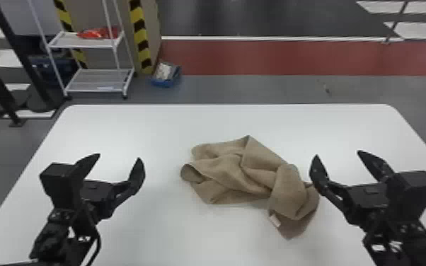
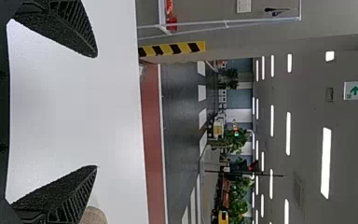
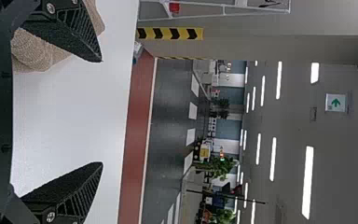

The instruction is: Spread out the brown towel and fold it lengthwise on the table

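The brown towel [image 1: 230, 173] lies crumpled in the middle of the white table, with folds heaped at its right end and a small pale tag near its front corner. Left of it, my left gripper [image 1: 118, 159] stands open and apart from the cloth. At the towel's right end is my right gripper [image 1: 338, 155], also open, its inner finger overlapping the towel's edge in the head view; contact cannot be told. The left wrist view has the left gripper [image 2: 97, 112] with bare table between its fingers. In the right wrist view, towel [image 3: 39, 51] appears behind one finger of the right gripper [image 3: 102, 112].
The white table [image 1: 134, 123] has rounded far corners. Beyond it on the floor stand a white wire shelf [image 1: 95, 79] with red items, a striped post [image 1: 139, 35] and a small blue bin [image 1: 165, 83].
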You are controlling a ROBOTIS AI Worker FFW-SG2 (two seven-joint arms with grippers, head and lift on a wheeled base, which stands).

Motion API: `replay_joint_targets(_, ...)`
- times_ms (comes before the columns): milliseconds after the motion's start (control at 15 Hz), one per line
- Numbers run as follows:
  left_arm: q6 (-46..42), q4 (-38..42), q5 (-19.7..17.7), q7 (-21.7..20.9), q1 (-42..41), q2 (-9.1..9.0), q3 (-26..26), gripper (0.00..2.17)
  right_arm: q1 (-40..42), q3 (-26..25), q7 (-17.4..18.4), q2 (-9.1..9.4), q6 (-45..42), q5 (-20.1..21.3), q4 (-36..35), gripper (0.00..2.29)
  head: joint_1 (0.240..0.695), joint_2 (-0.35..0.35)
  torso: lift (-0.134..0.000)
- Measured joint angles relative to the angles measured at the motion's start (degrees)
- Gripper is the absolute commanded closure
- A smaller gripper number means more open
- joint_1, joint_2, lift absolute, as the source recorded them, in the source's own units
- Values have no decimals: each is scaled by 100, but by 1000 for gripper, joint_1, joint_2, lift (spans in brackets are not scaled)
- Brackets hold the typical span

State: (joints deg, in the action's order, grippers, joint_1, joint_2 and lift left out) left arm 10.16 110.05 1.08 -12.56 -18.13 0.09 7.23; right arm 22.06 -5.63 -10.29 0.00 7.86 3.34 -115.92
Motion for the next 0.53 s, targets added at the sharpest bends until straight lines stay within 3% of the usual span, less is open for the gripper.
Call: replay_joint_targets(533,3,-38,29,19,26,0,-9,22,-3,1,0,0,19,-2,1,97,695,10,-124)
